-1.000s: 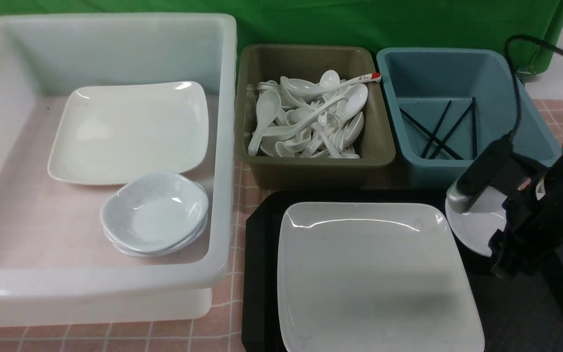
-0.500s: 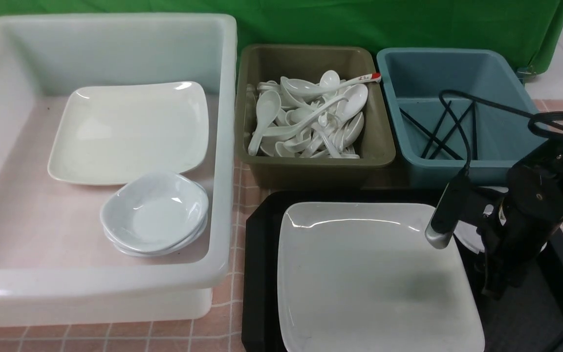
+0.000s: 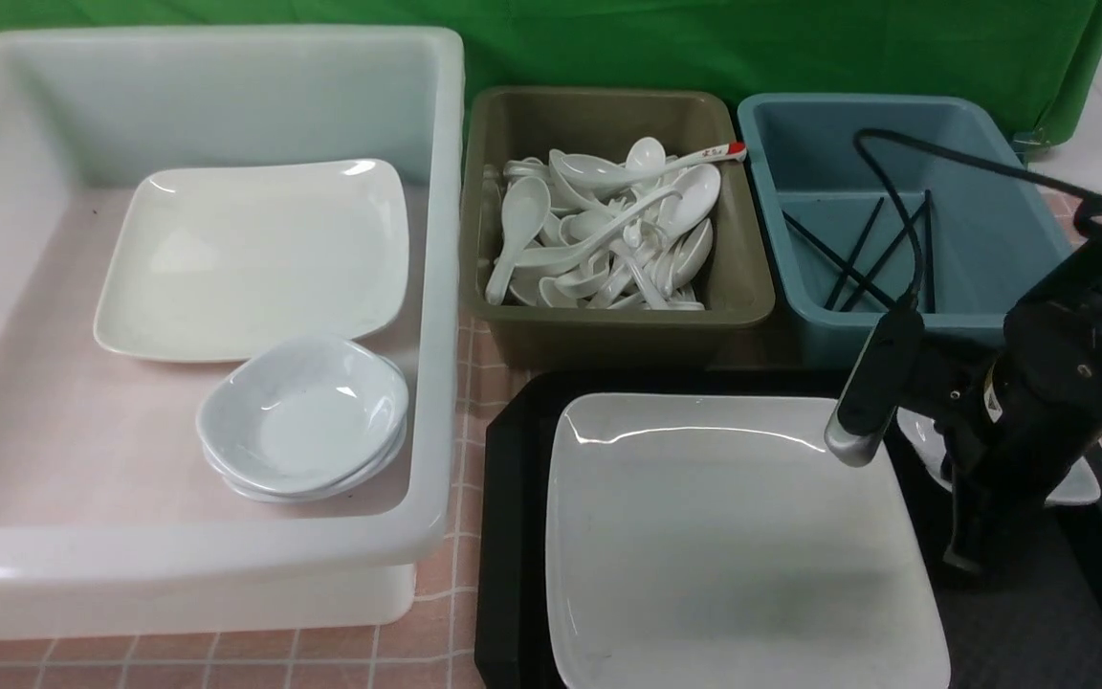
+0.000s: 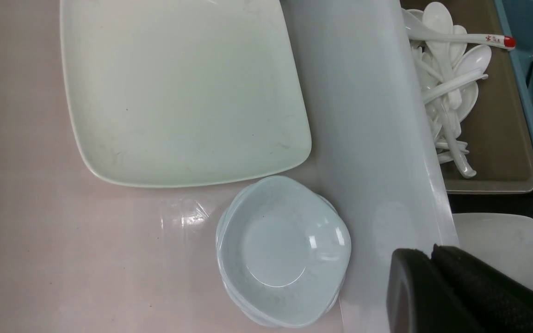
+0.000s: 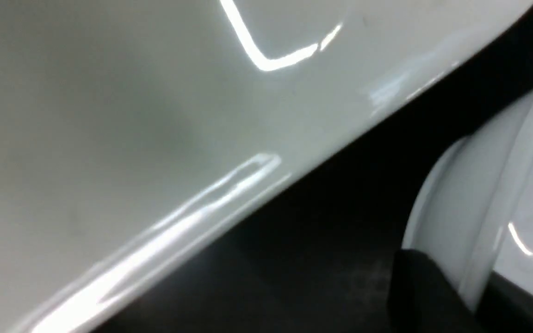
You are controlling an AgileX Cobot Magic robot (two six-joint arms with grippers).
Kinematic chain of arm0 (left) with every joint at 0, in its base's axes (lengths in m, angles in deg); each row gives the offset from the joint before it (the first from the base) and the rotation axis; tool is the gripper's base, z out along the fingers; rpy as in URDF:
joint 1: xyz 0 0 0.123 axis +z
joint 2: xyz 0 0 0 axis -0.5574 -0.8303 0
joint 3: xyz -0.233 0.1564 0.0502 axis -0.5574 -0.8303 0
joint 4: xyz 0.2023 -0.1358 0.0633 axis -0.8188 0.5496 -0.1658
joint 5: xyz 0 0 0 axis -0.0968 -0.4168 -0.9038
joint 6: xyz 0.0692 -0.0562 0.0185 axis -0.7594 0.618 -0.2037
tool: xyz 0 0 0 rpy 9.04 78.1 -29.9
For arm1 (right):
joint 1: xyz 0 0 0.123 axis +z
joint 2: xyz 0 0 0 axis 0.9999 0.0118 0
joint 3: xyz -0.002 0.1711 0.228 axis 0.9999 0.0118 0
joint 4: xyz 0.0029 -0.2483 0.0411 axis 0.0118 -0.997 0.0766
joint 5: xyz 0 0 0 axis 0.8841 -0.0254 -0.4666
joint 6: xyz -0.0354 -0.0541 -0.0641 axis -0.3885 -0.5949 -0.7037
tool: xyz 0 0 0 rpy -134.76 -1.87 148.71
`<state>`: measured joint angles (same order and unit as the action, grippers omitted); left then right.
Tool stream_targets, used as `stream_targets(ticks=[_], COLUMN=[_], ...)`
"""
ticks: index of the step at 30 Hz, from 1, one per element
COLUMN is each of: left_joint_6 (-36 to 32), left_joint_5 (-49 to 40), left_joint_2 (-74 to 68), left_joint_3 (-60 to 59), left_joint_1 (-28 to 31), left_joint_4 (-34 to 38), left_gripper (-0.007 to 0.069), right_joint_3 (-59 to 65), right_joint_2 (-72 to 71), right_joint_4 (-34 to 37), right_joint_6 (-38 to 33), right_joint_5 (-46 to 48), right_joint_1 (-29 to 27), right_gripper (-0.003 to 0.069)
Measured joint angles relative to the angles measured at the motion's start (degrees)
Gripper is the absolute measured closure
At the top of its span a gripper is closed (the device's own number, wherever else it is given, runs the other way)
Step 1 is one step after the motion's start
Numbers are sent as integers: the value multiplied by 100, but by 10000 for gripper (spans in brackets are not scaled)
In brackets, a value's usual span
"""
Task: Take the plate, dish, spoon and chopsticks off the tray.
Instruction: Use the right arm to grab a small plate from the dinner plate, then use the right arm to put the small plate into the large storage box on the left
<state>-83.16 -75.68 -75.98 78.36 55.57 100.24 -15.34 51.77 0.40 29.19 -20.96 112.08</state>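
The large white square plate [image 3: 733, 536] lies on the black tray [image 3: 513, 536]. Right of it on the tray sits the small white dish [image 3: 1077, 483], mostly hidden by my right arm. My right gripper [image 3: 964, 541] is down at the dish's near-left edge. In the right wrist view, my right gripper [image 5: 472, 296] is shut on the dish [image 5: 470, 217], its thin rim pinched between the two black fingers. My left gripper [image 4: 433, 252] is shut and empty above the white tub's wall. No spoon or chopsticks show on the tray.
A white tub [image 3: 436, 287] on the left holds a square plate [image 3: 254, 258] and stacked small dishes [image 3: 302, 416]. An olive tub [image 3: 608, 330] is full of white spoons. A blue tub [image 3: 905, 330] holds black sticks [image 3: 857, 254]. A cable arcs over the blue tub.
My right arm swung round and lowered beside the dish, and its jaws went from wide open to shut on the dish's rim. The left arm has not moved.
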Motion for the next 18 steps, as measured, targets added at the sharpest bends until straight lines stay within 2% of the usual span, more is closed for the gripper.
stream_targets(ticks=[4, 6, 8, 11, 13, 14, 15, 18], left_joint_6=[0, 0, 0, 0, 0, 0, 0, 0], left_joint_5=[0, 0, 0, 4, 4, 11, 48, 91], left_joint_2=[0, 0, 0, 0, 0, 0, 0, 0], left_joint_3=[0, 0, 0, 0, 0, 0, 0, 0], left_joint_1=[0, 0, 0, 0, 0, 0, 0, 0], left_joint_4=[0, 0, 0, 0, 0, 0, 0, 0], left_gripper=[606, 606, 606, 606, 606, 606, 606, 606], right_joint_3=[-42, -202, -580, -1372, -1614, -1800, -2203, -2793], right_joint_2=[-686, -1084, -1456, -1671, -1644, -1572, -1333, -786], right_joint_4=[197, 486, 1102, 2674, 3248, 3829, 4780, 5637], right_joint_6=[253, 264, 224, -422, -752, -1095, -1646, -2251], right_joint_5=[339, 456, 465, 351, 346, 357, 372, 366], right_joint_1=[376, 626, 946, 1363, 1474, 1562, 1763, 2095], right_gripper=[582, 582, 582, 582, 582, 582, 582, 582])
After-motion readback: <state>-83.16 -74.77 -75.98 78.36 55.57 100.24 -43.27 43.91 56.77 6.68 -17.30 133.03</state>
